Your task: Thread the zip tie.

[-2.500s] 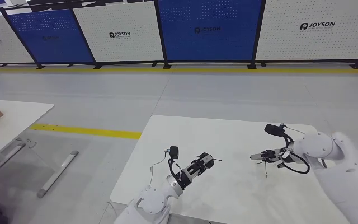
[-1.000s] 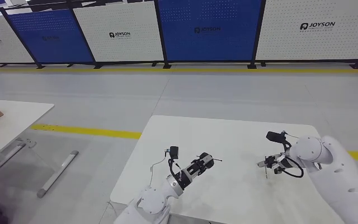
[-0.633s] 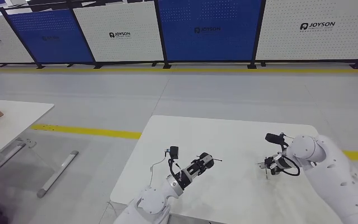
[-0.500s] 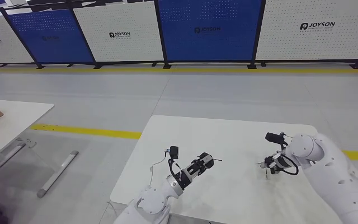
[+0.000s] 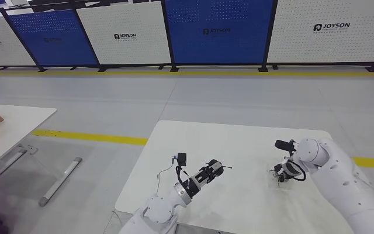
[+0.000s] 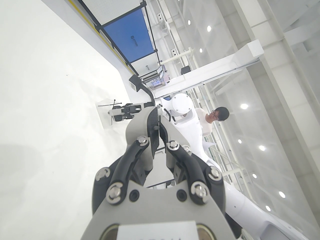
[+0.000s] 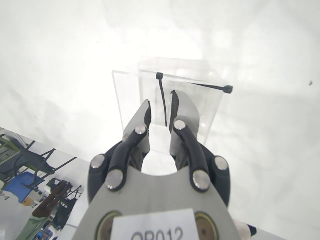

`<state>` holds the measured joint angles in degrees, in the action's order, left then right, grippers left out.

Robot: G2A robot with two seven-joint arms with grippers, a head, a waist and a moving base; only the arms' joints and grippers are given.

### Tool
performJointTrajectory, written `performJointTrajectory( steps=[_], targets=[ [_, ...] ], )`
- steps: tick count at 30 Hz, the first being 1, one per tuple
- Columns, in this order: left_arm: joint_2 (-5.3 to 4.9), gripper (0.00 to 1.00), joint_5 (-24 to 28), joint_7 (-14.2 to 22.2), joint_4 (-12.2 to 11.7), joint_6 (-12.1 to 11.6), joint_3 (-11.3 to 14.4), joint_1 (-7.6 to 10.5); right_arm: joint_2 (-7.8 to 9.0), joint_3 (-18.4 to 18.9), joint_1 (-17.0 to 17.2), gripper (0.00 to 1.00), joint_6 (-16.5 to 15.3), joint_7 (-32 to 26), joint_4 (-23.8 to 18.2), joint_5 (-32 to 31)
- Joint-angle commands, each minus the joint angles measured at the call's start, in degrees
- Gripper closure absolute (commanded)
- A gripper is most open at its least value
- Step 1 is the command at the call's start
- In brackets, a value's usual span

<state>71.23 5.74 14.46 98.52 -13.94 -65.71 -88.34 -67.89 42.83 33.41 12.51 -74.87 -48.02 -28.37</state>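
Over clear box [image 7: 126, 101] | right claw [image 7: 160, 97] apart, zip tie [image 7: 163, 106] strap between | left claw [image 6: 157, 117] together | wrist label [image 7: 152, 226] print cut off

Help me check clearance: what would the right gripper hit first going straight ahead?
Probably the zip tie hanging from the clear box, in line between the right gripper's open fingers; then the box itself. Depth is unclear.

Logo wordmarks on the wall panels: dark print on the white panel [image 5: 125, 36], dark print on the blue panel [image 5: 217, 30] too — brand names, not transcribed. White sticker [image 7: 155, 226] at the base of the right gripper [image 7: 160, 101] — dark characters, lower halves cut off.
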Motion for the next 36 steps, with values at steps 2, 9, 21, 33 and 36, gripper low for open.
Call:
performJointTrajectory(
  steps=[2, 9, 21, 33, 36],
  targets=[
    [0.00, 1.00, 0.0, 0.0, 0.0, 0.0, 0.0, 0.00, -0.58, -0.6, -0.5, 0.87, 0.0, 0.4, 1.3, 0.2],
    [0.00, 1.00, 0.0, 0.0, 0.0, 0.0, 0.0, 0.00, -1.67, -1.5, -1.6, 0.78, 0.2, 0.9, 4.0, 0.0],
    [0.00, 1.00, 0.0, 0.0, 0.0, 0.0, 0.0, 0.00, -2.91, -2.5, -2.7, 0.97, 0.8, 1.0, 6.1, -1.2],
    [0.00, 1.00, 0.0, 0.0, 0.0, 0.0, 0.0, 0.00, -2.49, -0.9, -1.9, 1.00, 0.2, 2.5, 4.5, -2.1],
    [0.00, 1.00, 0.0, 0.0, 0.0, 0.0, 0.0, 0.00, -1.60, 0.5, -0.3, 1.00, 0.6, 3.1, 1.5, -2.8]
  ],
)
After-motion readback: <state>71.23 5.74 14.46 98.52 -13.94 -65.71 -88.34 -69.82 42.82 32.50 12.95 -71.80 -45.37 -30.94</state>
